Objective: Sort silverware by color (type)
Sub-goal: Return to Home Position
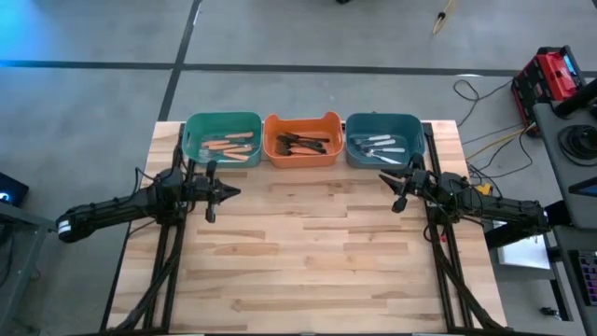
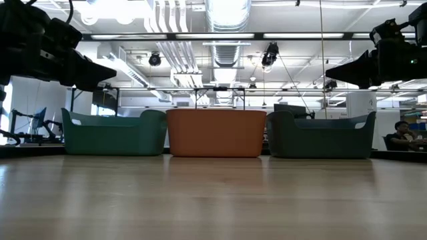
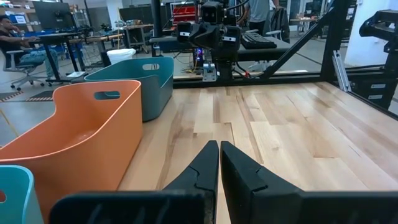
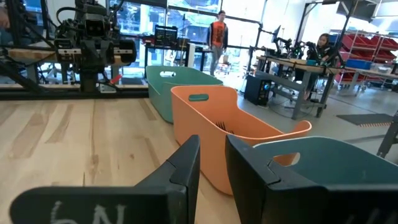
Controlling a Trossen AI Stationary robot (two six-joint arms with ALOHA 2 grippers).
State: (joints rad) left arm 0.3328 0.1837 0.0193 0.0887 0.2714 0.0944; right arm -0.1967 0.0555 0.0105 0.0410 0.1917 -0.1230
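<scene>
1. Table [image 1: 317, 271]: wood top, biggest thing here. No fork on it that I can see, so sorting looks done or v. close.
2. Arms: L arm lies along the left side, R arm along the right side. Both point inward and are well apart. Reads to me as the go-home step. To do it well I'd draw each arm back slow & level, w/ no swing toward the far edge and tips kept off the wood.
3. Bins: three in a row at the far edge, just beside each other. Green bin [image 1: 191, 140] is left, orange bin [image 1: 271, 140] is mid and blue bin [image 1: 419, 140] is right. Their near walls are the only edges close to the arms. The mid & near parts of the table are bare, so there's lots of room to move.
4. Left gripper [image 1: 233, 192]: on the near side of the green bin, above the wood. It's clenched w/ nothing btwn the fingers.
5. Right gripper [image 1: 388, 187]: on the near side of the blue bin. Fingers a bit parted, released, empty.
6. Silverware: orange forks [image 1: 229, 147] are in the green bin, black forks [image 1: 303, 145] in the orange bin and white forks [image 1: 378, 147] in the blue bin.
</scene>
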